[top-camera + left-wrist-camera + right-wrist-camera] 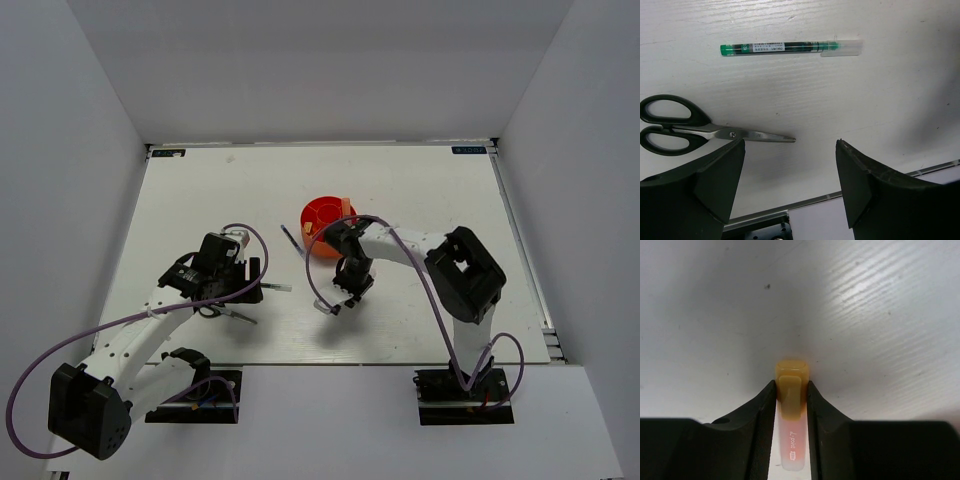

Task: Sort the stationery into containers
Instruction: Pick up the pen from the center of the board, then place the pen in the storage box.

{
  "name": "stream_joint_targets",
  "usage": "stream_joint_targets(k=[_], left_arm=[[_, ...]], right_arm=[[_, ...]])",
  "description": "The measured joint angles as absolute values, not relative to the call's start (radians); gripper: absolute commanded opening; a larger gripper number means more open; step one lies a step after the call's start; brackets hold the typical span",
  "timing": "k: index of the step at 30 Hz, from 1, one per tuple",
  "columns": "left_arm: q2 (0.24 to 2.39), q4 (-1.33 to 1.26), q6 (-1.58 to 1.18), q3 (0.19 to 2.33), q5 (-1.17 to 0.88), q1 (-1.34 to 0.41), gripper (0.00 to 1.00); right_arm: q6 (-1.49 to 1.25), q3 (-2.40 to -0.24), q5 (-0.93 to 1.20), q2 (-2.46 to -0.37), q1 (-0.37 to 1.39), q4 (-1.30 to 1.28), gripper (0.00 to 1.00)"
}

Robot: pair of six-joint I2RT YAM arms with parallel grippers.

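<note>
The white table [420,200] carries an orange-red tub [315,212] a little past its middle, with divided compartments that are hard to make out from above. The left gripper [790,150] hangs low over the table's near left part, its jaws spread wide with nothing between them. The right gripper [791,385] hangs over bare table just in front of the tub, near side, and its jaws are clamped on a marker [791,371]. Black-handled scissors [690,127] lie flat and closed beside the left gripper, blades pointing toward the gap between its fingers [715,175] and the tip in line with its middle. A green pen [785,48] with a clear cap lies flat beyond the scissors, roughly parallel to them and apart from them. A thin dark pen [293,243] lies on the table just left of the tub. The marker has a yellow-orange cap and a pale body, and the cap end sticks out past the fingertips.
</note>
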State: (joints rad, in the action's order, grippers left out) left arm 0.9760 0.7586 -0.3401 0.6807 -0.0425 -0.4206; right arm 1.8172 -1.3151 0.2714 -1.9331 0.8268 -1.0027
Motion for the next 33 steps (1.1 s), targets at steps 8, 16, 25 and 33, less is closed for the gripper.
stream_joint_targets(k=[8, 16, 25, 33], left_arm=[[0.976, 0.759, -0.34, 0.681, -0.042, -0.421, 0.83], [0.976, 0.759, -0.34, 0.681, -0.041, -0.421, 0.83], [0.976, 0.759, -0.34, 0.681, -0.041, -0.421, 0.83], [0.976, 0.758, -0.34, 0.681, -0.041, -0.421, 0.83]], right_arm=[[1.389, -1.184, 0.42, -1.789, 0.82, -0.8, 0.0], [0.842, -1.187, 0.522, -1.531, 0.774, -0.516, 0.0], [0.462, -1.2, 0.469, -1.498, 0.63, -0.302, 0.0], [0.175, -1.269, 0.46, -1.579, 0.493, -0.102, 0.0]])
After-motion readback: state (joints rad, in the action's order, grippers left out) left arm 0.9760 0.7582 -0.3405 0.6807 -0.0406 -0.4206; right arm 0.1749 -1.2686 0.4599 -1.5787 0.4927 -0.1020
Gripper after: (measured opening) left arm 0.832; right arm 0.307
